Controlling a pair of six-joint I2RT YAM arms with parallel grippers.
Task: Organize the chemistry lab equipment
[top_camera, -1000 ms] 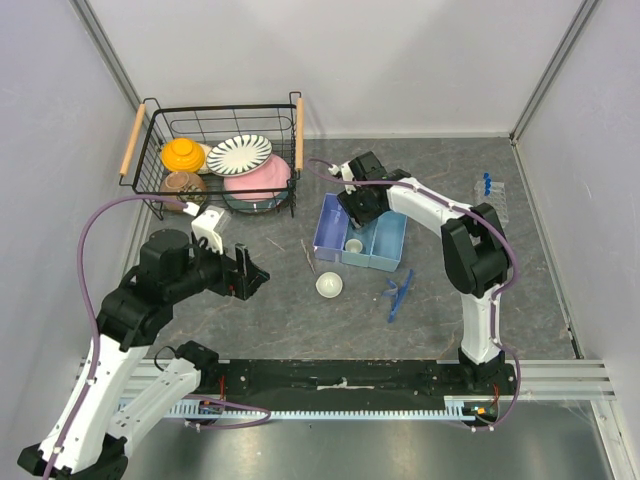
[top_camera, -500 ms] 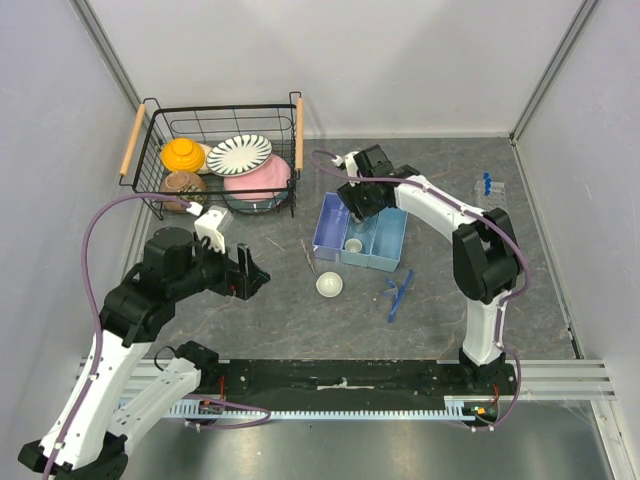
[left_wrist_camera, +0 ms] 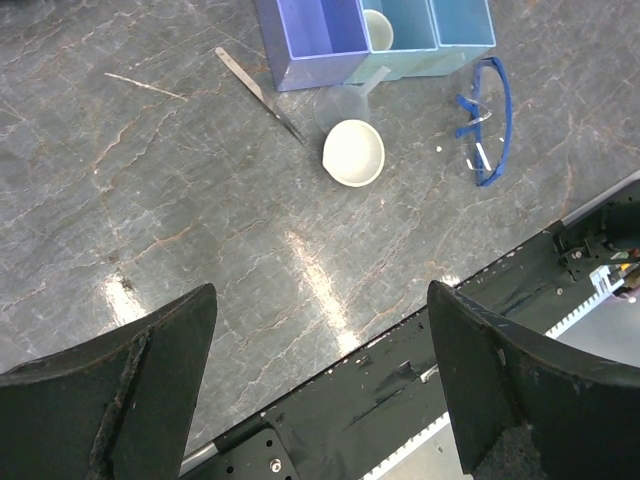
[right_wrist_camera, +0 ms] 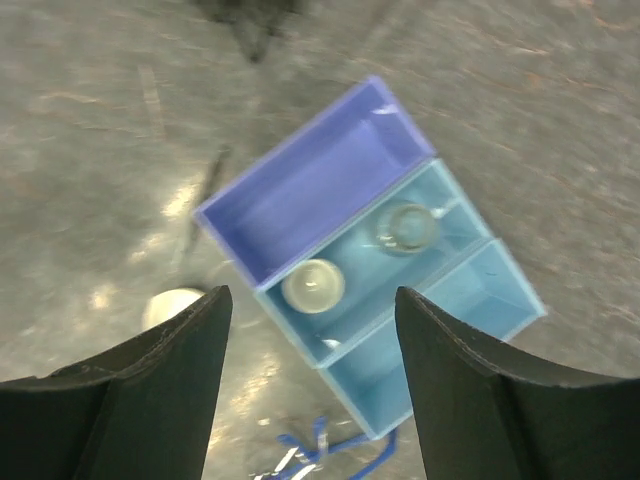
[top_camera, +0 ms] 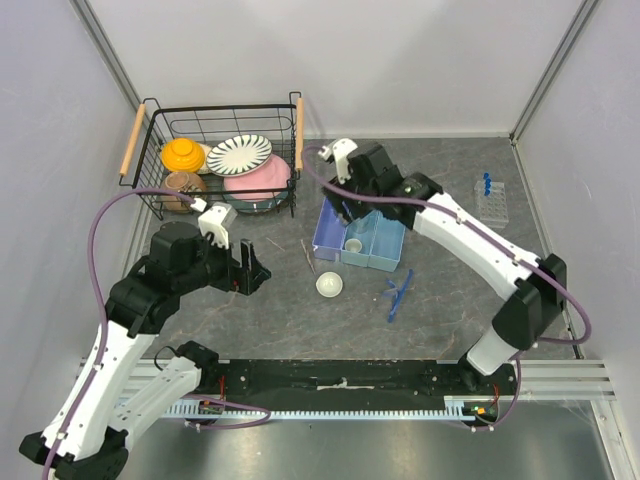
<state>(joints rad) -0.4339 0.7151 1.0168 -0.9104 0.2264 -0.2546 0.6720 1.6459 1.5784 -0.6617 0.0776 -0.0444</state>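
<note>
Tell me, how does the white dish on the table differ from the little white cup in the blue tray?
The white dish is wider and shallower; the little white cup is narrower. The dish sits on the bare table; the cup stands in the middle compartment of the blue tray. Both are white, round and open side up.

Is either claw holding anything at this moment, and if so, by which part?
Nothing is held. The left claw and the right claw both stand open with nothing between their fingers.
</note>
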